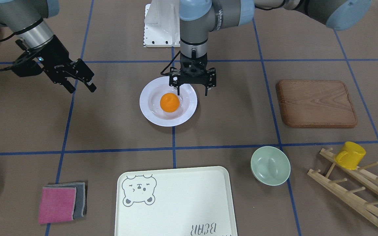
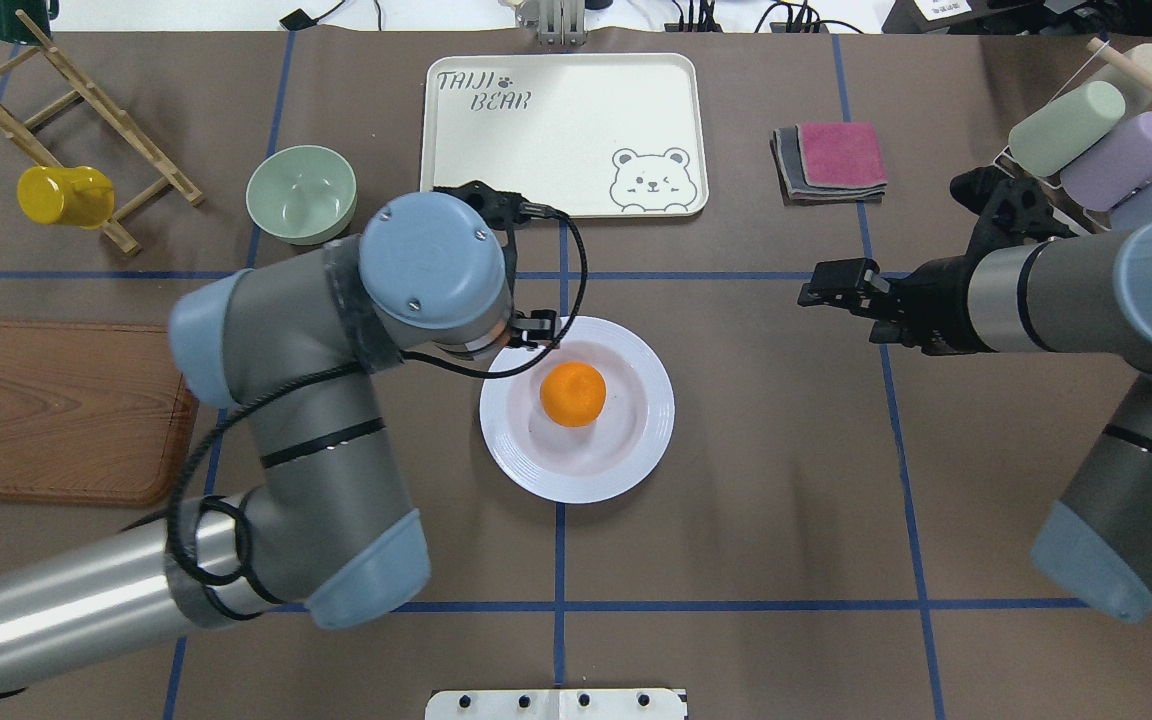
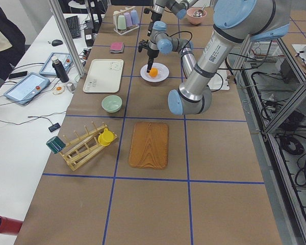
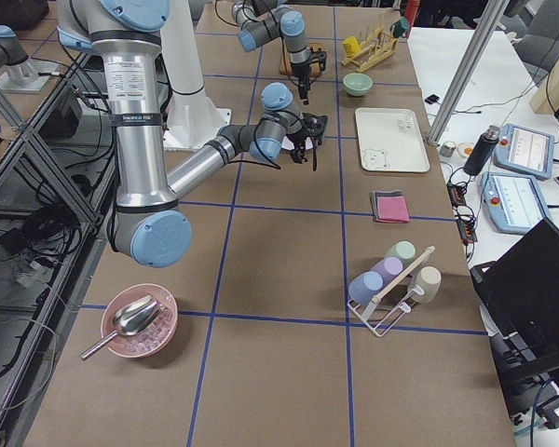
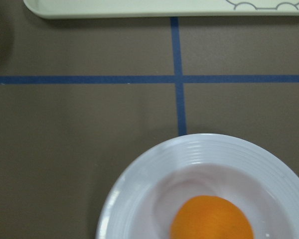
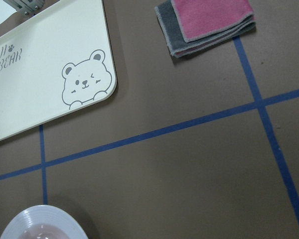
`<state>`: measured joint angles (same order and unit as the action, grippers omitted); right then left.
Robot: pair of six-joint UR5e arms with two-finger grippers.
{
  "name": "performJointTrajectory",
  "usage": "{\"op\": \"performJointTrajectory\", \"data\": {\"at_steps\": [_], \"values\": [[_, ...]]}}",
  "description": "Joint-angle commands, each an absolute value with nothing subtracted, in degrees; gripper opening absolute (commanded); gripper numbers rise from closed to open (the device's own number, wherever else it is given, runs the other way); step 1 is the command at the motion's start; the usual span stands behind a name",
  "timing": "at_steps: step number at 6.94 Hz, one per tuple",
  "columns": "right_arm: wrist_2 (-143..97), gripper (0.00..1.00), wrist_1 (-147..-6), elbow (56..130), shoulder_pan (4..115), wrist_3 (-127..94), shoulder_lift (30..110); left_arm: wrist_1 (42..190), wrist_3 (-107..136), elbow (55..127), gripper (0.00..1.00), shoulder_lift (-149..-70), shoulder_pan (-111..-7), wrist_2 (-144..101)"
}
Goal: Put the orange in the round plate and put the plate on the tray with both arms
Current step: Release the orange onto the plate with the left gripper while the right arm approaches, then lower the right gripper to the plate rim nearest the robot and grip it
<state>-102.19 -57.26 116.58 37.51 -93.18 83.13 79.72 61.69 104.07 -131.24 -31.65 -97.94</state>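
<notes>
The orange lies in the sunken centre of the white round plate at mid-table. My left gripper hangs open and empty well above the plate's left rim, fingers pointing down, one finger over the rim and one outside it. The left wrist view looks down on the orange in the plate. My right gripper is open and empty, hovering well off to the plate's side. The cream bear tray lies bare beyond the plate, apart from it.
A wooden board, a pale-green bowl and a wooden rack with a yellow cup lie on my left side. Folded pink and grey cloths lie beside the tray. A rack of pastel cups stands far right.
</notes>
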Motion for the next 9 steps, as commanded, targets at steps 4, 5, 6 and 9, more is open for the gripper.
{"op": "performJointTrajectory", "data": {"at_steps": [4,5,6,9], "values": [[-69.31,1.0,-49.15,115.85,14.71,-119.84,81.21,76.82,9.76,111.37,0.99,-106.38,-66.89,-119.14],[-65.34,1.0,-47.04,115.49,12.5,-122.67,81.21,76.9,1.14,108.23,0.99,-103.48,-74.63,-123.7],[-62.95,1.0,-42.85,113.05,10.74,-122.96,81.73,77.43,-6.95,102.8,0.99,-100.92,-79.23,-124.1],[-55.92,1.0,-31.83,106.89,6.08,-124.44,82.53,83.49,-6.87,91.69,0.99,-97.04,-91.73,-134.78]]}}
